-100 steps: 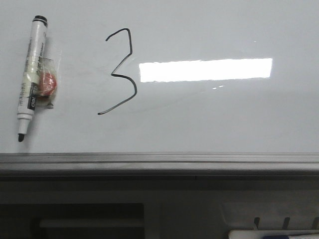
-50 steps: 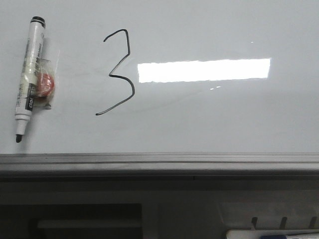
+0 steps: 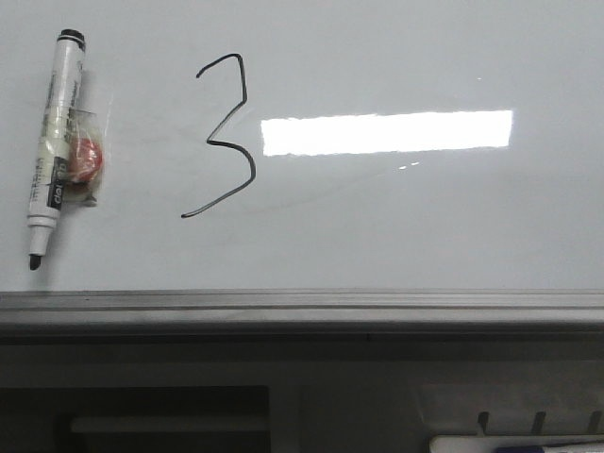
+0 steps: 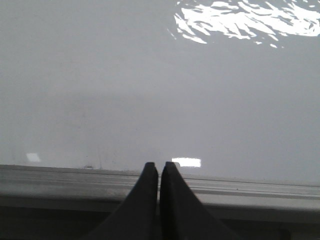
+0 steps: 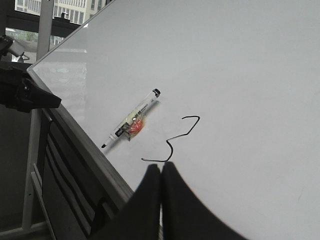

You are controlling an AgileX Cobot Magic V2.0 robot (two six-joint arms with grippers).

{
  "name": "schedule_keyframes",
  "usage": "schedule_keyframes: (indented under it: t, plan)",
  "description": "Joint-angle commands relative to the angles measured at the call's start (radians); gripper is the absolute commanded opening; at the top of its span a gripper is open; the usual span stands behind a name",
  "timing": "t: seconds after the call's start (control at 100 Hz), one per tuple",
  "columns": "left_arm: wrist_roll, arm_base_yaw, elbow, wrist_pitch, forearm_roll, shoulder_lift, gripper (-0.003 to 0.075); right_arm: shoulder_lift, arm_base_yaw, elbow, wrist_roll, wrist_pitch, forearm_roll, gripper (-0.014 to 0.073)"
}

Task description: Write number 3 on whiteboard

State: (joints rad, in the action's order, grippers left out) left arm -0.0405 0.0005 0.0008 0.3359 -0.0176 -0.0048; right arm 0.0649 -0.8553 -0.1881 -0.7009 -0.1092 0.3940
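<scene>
Black ink number 3 (image 3: 225, 137) upright on whiteboard (image 3: 425, 226), long axis vertical; both claws' fingers together.

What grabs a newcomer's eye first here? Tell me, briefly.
The black 3 drawn on the whiteboard, left of centre in the front view, with the bright light reflection just to its right. Further left a marker lies uncapped, tip toward the frame, a small red thing stuck to its side. Both pincers are shut and empty.
</scene>
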Motion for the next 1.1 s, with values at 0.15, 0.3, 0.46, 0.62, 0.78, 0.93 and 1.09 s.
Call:
schedule_keyframes:
  t: [0.15,0.3,0.46,0.62,0.78,0.93,1.09]
  plan:
    - [-0.007,0.001,0.011,-0.044,-0.001,-0.024,-0.0020,0.010,0.005,-0.024,0.002,0.073,0.006,-0.0049]
    - [-0.007,0.001,0.011,-0.044,-0.001,-0.024,-0.0020,0.010,0.005,-0.024,0.002,0.073,0.006,-0.0049]
    - [-0.007,0.001,0.011,-0.044,-0.001,-0.024,-0.0020,0.010,0.005,-0.024,0.002,0.075,0.006,-0.0049]
    - [-0.007,0.001,0.011,-0.044,-0.001,-0.024,-0.0020,0.012,0.005,-0.020,0.002,0.084,0.006,-0.0049]
    - [-0.007,0.001,0.011,-0.044,-0.001,-0.024,-0.0020,0.014,0.009,-0.020,0.164,0.091,-0.122,-0.0049]
    - [-0.007,0.001,0.011,-0.044,-0.001,-0.024,-0.0020,0.014,0.070,-0.020,0.469,0.091,-0.374,-0.0049]
    - [-0.007,0.001,0.011,-0.044,-0.001,-0.024,-0.0020,0.014,0.223,-0.020,0.533,0.091,-0.408,-0.0049]
